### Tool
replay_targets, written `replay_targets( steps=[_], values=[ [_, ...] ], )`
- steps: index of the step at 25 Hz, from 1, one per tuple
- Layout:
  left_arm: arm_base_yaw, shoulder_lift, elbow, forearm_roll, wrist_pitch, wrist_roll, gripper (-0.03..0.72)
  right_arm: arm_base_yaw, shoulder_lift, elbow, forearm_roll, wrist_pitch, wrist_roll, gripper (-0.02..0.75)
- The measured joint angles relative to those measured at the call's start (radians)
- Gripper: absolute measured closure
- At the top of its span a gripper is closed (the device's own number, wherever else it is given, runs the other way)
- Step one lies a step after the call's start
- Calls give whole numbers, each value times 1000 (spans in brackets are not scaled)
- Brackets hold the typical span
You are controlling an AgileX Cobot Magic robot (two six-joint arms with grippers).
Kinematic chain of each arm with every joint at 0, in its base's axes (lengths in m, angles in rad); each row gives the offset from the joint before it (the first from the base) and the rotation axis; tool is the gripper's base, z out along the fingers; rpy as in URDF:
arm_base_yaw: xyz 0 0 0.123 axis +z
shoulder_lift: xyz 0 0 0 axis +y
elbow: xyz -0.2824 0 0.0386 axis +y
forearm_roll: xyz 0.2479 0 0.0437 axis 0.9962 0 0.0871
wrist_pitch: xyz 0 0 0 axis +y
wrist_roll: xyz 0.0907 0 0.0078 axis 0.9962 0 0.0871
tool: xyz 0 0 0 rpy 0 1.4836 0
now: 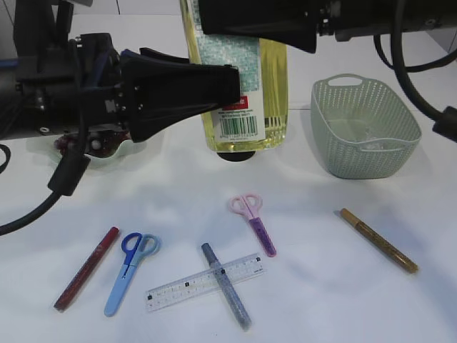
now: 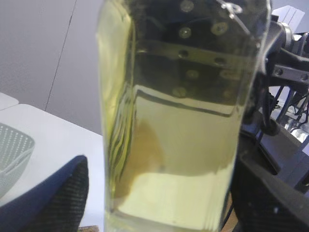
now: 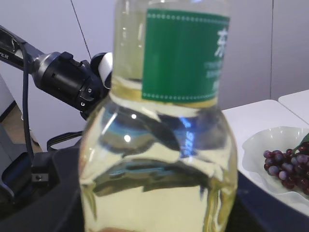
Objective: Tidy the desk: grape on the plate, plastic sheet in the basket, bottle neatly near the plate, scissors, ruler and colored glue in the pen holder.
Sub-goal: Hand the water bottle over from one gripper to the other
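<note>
- Bottle [image 1: 275, 86] of yellow liquid over the middle of the tabletop [image 1: 321, 300], upright, long axis vertical, lower end held up well above the surface.
- Dark shape under that lower end; cannot tell what.
- White label facing forward with a barcode and a small red patch; print too small to read.
- In the right wrist view, a green band with pale characters, cut off and unreadable.
- Right claw [image 1: 285, 36] reaching in from the right, closed on the upper part of the bottle.
- Left claw [image 1: 225, 86] reaching in from the left, spread wide with a finger [image 2: 48, 203] to either side of the lower body; a gap visible beside that finger, so no hold there.
- Pale plate [image 1: 107, 156] with dark grapes [image 1: 71, 146] behind the left arm, left of the bottle.
- Green basket [image 1: 400, 107] to the right, apart from the bottle.
- Along the front: red glue pen [image 1: 87, 268], blue scissors [image 1: 132, 271], clear ruler [image 1: 178, 291] with a grey glue pen [image 1: 227, 289] lying across it, pink-and-purple scissors [image 1: 255, 223], gold glue pen [image 1: 378, 241], all flat.
</note>
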Motion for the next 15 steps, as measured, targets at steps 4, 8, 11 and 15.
replay_targets(
  steps=[4,8,11,15],
  values=[
    [-18,23,-27,2,-7,0,22,-2,0,0,0,0,0,276],
    [-50,42,-62,2,1,0,22,-2,0,0,0,4,0,276],
    [-74,64,-97,2,9,-6,22,-2,0,0,0,10,0,276],
    [-90,95,-133,4,11,-19,29,-2,0,0,0,12,0,276]
  ],
)
